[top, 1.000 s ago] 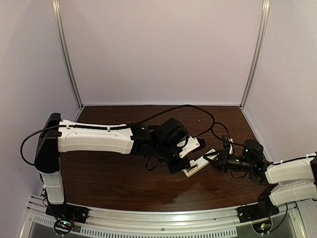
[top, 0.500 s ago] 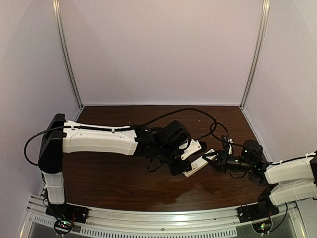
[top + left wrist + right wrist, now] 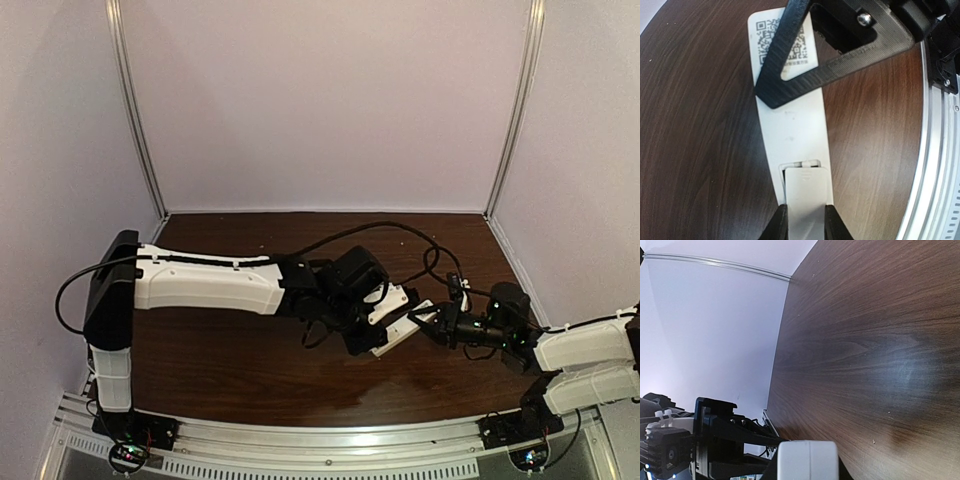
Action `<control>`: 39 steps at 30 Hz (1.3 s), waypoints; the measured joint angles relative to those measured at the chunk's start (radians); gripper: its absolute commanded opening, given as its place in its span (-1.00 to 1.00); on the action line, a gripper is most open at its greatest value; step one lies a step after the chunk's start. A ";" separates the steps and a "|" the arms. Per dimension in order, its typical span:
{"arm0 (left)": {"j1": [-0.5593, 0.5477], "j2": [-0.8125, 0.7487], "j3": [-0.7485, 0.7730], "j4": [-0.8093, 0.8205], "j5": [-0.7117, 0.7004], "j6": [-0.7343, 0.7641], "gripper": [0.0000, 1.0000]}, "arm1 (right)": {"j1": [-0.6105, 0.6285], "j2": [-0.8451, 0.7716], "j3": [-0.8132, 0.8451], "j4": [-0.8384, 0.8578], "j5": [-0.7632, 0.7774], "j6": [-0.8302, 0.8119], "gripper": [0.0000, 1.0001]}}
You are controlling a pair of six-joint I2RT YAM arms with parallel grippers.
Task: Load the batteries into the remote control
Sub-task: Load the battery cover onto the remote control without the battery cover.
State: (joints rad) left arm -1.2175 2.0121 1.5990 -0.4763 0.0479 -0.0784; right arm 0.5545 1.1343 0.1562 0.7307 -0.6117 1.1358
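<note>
The remote control (image 3: 795, 130) is a slim white bar lying back up, with a QR sticker (image 3: 771, 35) at its far end. A small flat white cover piece (image 3: 805, 192) rests over the battery recess, a thin gap showing at its top edge. My left gripper (image 3: 805, 212) is shut on the cover's sides. My right gripper (image 3: 425, 322) is shut on the remote's other end (image 3: 807, 460), and one of its black fingers (image 3: 790, 92) crosses the sticker. From above, the remote (image 3: 398, 334) spans between both grippers. The batteries are hidden.
The aluminium rail (image 3: 935, 165) runs along the table's near edge, in front of the left gripper. A black cable (image 3: 400, 235) loops over the table behind the arms. Pale walls enclose the back and sides. Bare dark wood (image 3: 220, 370) lies to the left.
The left arm has crept a little to the right and lower, toward the right gripper. The remote and the right gripper stay almost where they were.
</note>
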 measured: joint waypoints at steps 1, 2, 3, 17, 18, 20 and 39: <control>0.000 0.001 0.002 -0.001 -0.003 -0.001 -0.70 | 0.000 0.000 0.000 0.000 0.001 0.002 -1.00; 0.000 0.003 0.004 -0.004 -0.007 -0.002 -0.71 | 0.000 0.000 0.000 0.000 0.003 0.002 -1.00; 0.000 0.005 0.006 -0.007 -0.010 -0.004 -0.72 | 0.000 0.000 0.000 0.000 0.004 0.003 -1.00; -0.002 0.029 0.060 -0.065 -0.060 -0.018 -0.74 | 0.006 0.000 0.000 0.001 0.021 0.020 -1.00; -0.002 0.034 0.066 -0.071 -0.060 -0.018 -0.75 | 0.007 0.000 0.000 0.001 0.023 0.021 -1.00; -0.002 0.042 0.074 -0.075 -0.060 -0.018 -0.76 | 0.007 0.001 0.000 0.000 0.027 0.021 -1.00; 0.000 0.060 0.083 -0.074 -0.021 -0.013 -0.52 | 0.013 0.018 -0.005 0.009 0.032 0.024 -1.00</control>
State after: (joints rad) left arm -1.2175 2.0724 1.6817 -0.5507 0.0269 -0.0917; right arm 0.5674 1.1526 0.1513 0.7399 -0.5793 1.1599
